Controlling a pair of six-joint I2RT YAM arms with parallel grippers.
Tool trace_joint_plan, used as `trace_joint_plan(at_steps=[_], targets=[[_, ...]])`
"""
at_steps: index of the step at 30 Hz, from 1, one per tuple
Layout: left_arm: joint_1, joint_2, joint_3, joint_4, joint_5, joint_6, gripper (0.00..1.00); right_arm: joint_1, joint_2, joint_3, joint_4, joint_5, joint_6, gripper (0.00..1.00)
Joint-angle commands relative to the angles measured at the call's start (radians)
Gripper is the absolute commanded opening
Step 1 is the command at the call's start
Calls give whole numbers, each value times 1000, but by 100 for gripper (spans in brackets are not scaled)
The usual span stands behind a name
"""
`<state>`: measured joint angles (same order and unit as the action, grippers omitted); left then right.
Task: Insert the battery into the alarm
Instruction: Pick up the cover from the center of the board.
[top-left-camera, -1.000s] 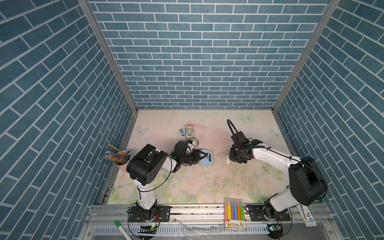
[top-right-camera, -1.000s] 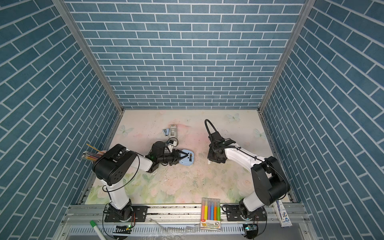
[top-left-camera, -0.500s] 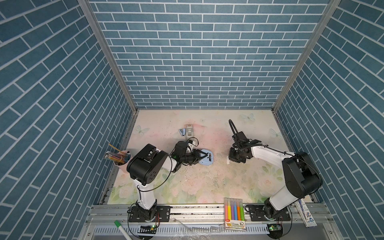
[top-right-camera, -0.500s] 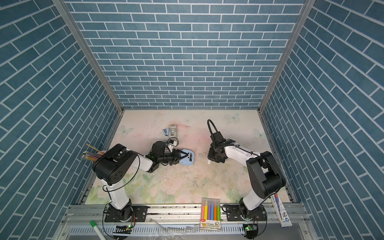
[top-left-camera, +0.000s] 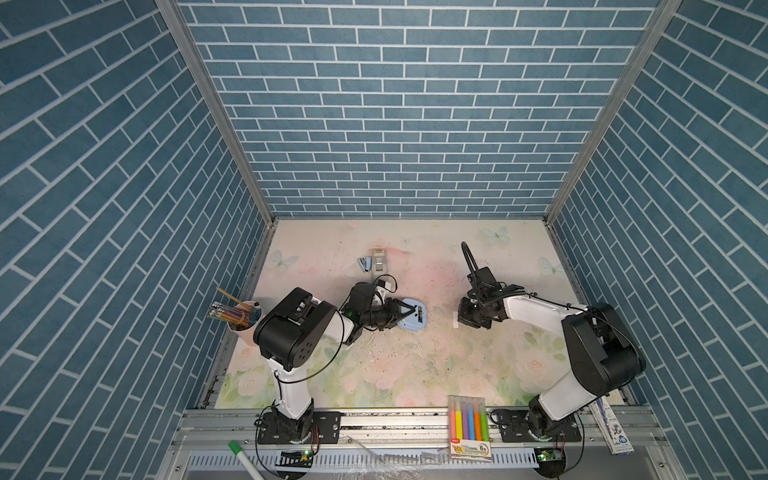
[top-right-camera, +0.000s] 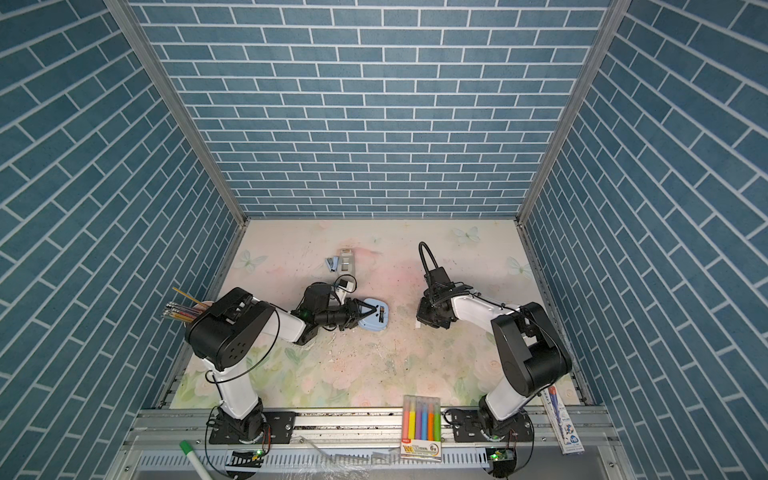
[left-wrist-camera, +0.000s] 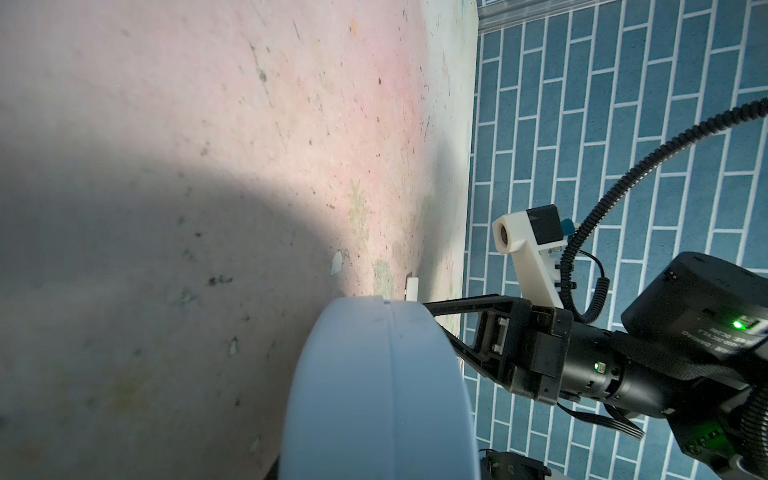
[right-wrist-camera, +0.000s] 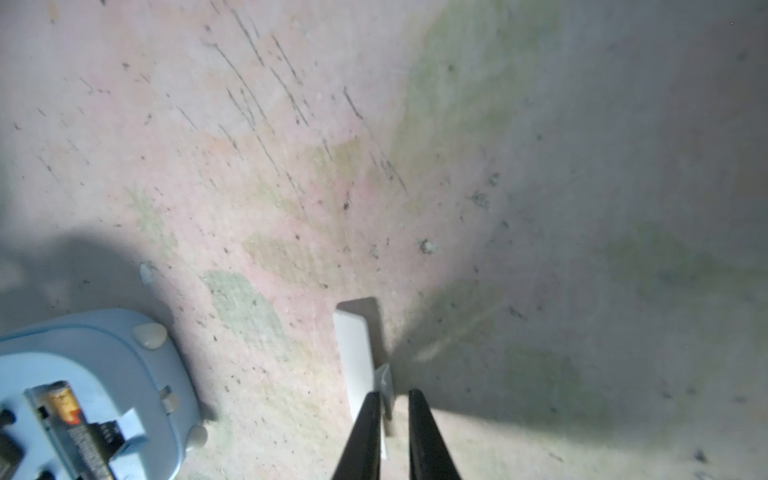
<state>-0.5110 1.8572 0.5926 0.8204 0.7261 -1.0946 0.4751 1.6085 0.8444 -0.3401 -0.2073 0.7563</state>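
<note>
Over the past second we watch the right arm (top-left-camera: 536, 309) fold inward, its black elbow (top-left-camera: 598, 357) swinging away from the side wall (top-left-camera: 665, 291) toward the middle of the tabletop (top-left-camera: 415, 365). At the wrist, the right tool (right-wrist-camera: 395, 395) has drawn its jaws a shade tighter on the edge of a small white plate (right-wrist-camera: 353, 353).

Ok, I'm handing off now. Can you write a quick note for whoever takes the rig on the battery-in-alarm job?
Left gripper: shut on the alarm, which lies back-up on the table.
Right gripper: jaws nearly closed at the end of a small white flat piece on the table, apart from the alarm; grip unclear.
The battery: lying in the alarm's open back slot.
Done: battery placed.
Left: check its seating; the white piece may be the slot's cover, so probably fit it.
</note>
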Motion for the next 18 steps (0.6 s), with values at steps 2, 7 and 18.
trace_joint_plan(at_steps=[2,7,18], targets=[[-5,36,-6,-96,-38,21,1,-13,13,-8,34,-21,-23,16],[-4,35,-6,-97,-39,21,1,-16,11,-21,60,-35,-23,13],[-4,33,-9,-96,-40,21,1,-26,17,-39,82,-56,-18,14]])
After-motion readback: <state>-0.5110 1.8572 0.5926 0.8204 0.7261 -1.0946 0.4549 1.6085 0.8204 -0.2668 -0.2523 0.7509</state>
